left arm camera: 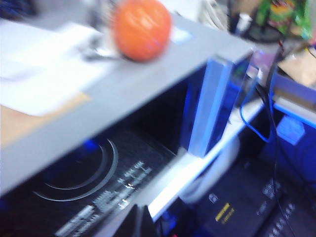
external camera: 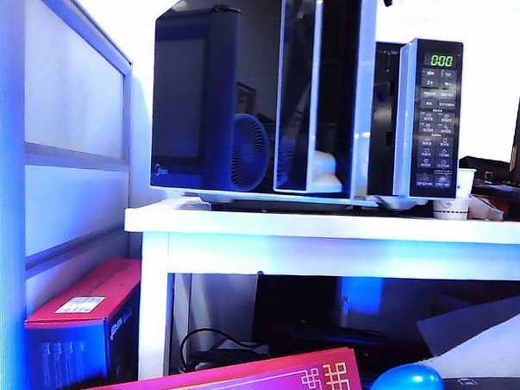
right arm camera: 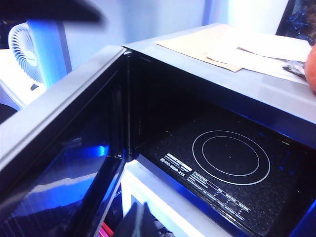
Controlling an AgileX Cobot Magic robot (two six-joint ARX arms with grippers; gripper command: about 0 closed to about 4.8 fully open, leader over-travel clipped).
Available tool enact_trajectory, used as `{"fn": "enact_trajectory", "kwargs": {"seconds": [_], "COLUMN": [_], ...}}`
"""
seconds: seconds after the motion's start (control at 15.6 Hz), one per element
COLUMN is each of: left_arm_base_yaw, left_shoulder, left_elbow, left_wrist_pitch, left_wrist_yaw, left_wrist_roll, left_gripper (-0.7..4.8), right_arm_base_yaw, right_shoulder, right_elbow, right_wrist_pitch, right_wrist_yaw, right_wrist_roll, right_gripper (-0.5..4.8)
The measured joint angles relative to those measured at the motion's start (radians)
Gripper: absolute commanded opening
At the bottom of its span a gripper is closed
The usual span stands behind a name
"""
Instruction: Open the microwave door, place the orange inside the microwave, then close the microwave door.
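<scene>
The microwave (external camera: 436,108) stands on a white table, with its door (external camera: 195,97) swung wide open to the left. The orange (left arm camera: 141,28) rests on top of the microwave, beside some papers; only its edge (right arm camera: 312,69) shows in the right wrist view. My left gripper (left arm camera: 139,223) hangs in front of the open dark cavity (left arm camera: 84,173), its fingers together and empty, well short of the orange. My right gripper (right arm camera: 143,222) is shut and empty, low before the opening, beside the open door (right arm camera: 59,168). Neither gripper shows in the exterior view.
A small fan (external camera: 249,151) stands behind the open door. Papers (right arm camera: 247,49) lie on the microwave's top. A paper cup (external camera: 454,208) sits at the table's (external camera: 328,226) right. Below are a red box (external camera: 82,325), cables and a shiny blue ball (external camera: 404,387).
</scene>
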Motion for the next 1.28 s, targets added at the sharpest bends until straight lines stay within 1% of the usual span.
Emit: {"fn": "enact_trajectory", "kwargs": {"seconds": [0.26,0.39,0.45,0.51,0.58,0.71,0.9,1.03,1.16,1.28], "left_arm_base_yaw": [-0.031,-0.032,-0.032,-0.032,-0.032,-0.032,-0.032,-0.032,-0.032,-0.032], "left_shoulder": [0.082,0.089,0.09,0.089,0.087,0.084,0.084,0.079,0.075,0.072], "left_elbow": [-0.002,-0.002,-0.002,0.003,0.003,0.005,0.006,0.01,0.01,0.01], "left_wrist_pitch": [-0.003,-0.039,-0.063,-0.081,-0.089,-0.104,-0.113,-0.143,-0.157,-0.167], "left_wrist_yaw": [0.008,0.006,-0.009,-0.047,-0.052,-0.059,-0.059,-0.062,-0.073,-0.074], "left_wrist_roll": [0.0,0.0,0.0,0.005,0.009,0.015,0.015,0.016,0.016,0.016], "left_gripper": [-0.05,-0.05,-0.05,-0.05,-0.05,-0.05,-0.05,-0.05,-0.05,-0.05], "right_arm_base_yaw": [0.0,0.0,0.0,0.0,0.0,-0.001,0.002,0.008,0.04,0.101], "right_shoulder": [0.001,0.001,0.002,0.002,0.002,0.002,0.002,0.001,0.002,0.001], "right_elbow": [0.0,0.0,0.0,0.0,0.0,0.0,0.0,0.0,0.0,0.0], "right_wrist_pitch": [0.001,0.001,-0.004,-0.029,-0.061,-0.115,-0.191,-0.216,-0.223,-0.223], "right_wrist_yaw": [-0.003,-0.011,-0.038,-0.107,-0.134,-0.149,-0.257,-0.27,-0.267,-0.269], "right_wrist_roll": [0.0,0.0,0.0,0.0,0.0,0.0,0.003,0.005,0.005,0.005], "right_gripper": [0.0,0.0,0.0,0.0,0.0,0.0,0.0,0.0,0.0,0.0]}}
